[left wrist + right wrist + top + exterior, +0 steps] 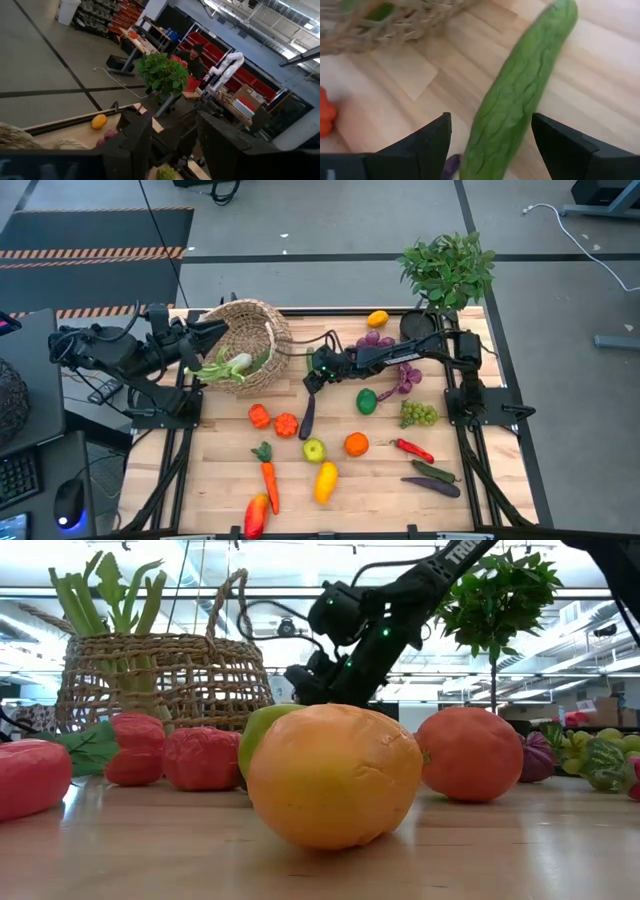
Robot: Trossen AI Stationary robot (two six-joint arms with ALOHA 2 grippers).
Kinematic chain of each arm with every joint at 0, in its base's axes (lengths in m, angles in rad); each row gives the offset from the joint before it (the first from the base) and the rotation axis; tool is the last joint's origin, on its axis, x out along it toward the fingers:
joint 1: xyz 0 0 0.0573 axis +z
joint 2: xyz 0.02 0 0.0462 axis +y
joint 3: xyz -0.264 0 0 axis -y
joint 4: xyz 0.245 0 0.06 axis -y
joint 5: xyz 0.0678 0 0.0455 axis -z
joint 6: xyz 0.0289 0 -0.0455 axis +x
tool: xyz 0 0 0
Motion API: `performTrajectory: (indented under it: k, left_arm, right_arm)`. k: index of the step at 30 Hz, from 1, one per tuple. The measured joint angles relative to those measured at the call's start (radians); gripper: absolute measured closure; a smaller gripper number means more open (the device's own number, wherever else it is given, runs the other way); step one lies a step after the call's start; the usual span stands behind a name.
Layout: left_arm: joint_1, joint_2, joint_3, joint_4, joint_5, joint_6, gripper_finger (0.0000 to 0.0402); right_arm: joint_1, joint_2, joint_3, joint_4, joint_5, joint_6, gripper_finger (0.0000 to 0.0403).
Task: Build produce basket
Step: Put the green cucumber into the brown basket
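Basket (250, 330): upright at upper left of the high view, leek inside, left gripper (205, 340) high above its rim, clear of it.
Produce (325, 480): mostly strewn across centre and right.
Right gripper (312, 380): fingers spread wide above the cucumber (515, 105), nothing held.
Advice: likely centre on the cucumber's middle, close across its width.

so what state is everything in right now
round tan woven wicker basket: holds a white-green leek
long green cucumber: lying flat, outside the basket
right gripper: jaws open, straddling the cucumber, not gripping
left gripper: high above the basket
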Motion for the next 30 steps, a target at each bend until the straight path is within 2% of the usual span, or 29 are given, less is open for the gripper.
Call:
performTrajectory:
  k: [3,12,16,21,23,26,28,30]
  left_arm:
    - [0.0,0.0,0.0,-0.005,0.038,0.004,0.0239]
    - [0.0,-0.001,0.0,-0.015,0.114,0.004,0.0239]
    - [0.0,-0.002,0.0,-0.022,0.114,0.012,0.0239]
    - [0.0,-0.003,0.0,-0.034,0.114,0.004,0.0239]
    - [0.0,-0.003,0.0,-0.034,0.114,-0.017,0.0239]
    - [0.0,-0.003,0.0,-0.033,0.112,-0.085,0.0239]
    - [0.0,-0.003,0.0,-0.031,0.111,-0.082,0.0239]
    - [0.0,-0.006,0.0,-0.029,0.097,-0.023,0.0239]
  right_arm:
    - [0.012,0.017,0.0,0.0,-0.006,0.034,0.0124]
    - [0.016,0.03,0.0,-0.063,0.102,0.056,0.0131]
    - [0.016,0.03,0.0,-0.09,0.125,0.044,0.0167]
    - [0.011,0.03,0.0,-0.099,0.118,-0.011,0.0252]
    - [0.005,0.025,0.0,-0.103,0.071,-0.018,0.0281]
    - [-0.006,0.0,0.0,-0.138,-0.017,-0.013,0.0283]
    - [-0.008,-0.024,-0.001,-0.16,-0.01,-0.013,0.0283]
    - [-0.009,-0.061,0.007,-0.181,0.043,-0.034,0.0283]
